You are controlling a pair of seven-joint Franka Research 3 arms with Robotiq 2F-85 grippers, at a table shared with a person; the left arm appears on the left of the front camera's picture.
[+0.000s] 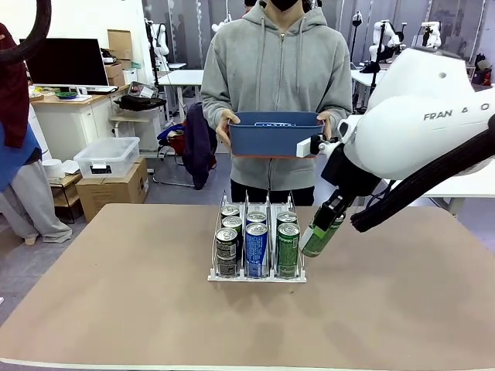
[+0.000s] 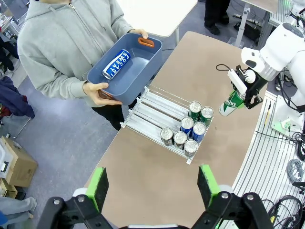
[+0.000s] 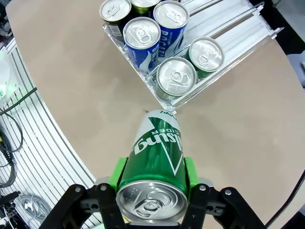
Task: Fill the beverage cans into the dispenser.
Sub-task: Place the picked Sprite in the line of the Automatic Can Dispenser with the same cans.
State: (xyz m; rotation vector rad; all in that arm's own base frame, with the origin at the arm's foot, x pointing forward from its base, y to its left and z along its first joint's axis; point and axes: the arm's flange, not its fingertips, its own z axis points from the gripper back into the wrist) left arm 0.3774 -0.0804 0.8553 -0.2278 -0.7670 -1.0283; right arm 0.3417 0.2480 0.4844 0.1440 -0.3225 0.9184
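R gripper (image 1: 322, 229) clamped slim green can (image 3: 156, 151), silver top, white lettering, tilted, just right of dispenser (image 1: 257, 277). L gripper (image 2: 152, 185) stood wide, empty.

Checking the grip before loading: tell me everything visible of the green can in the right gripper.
The green can is slim aluminium, silver top with tab unopened, white lettering on its body. The right gripper clamps its sides between green pads. It hangs tilted above the table, right of the dispenser, apart from it.
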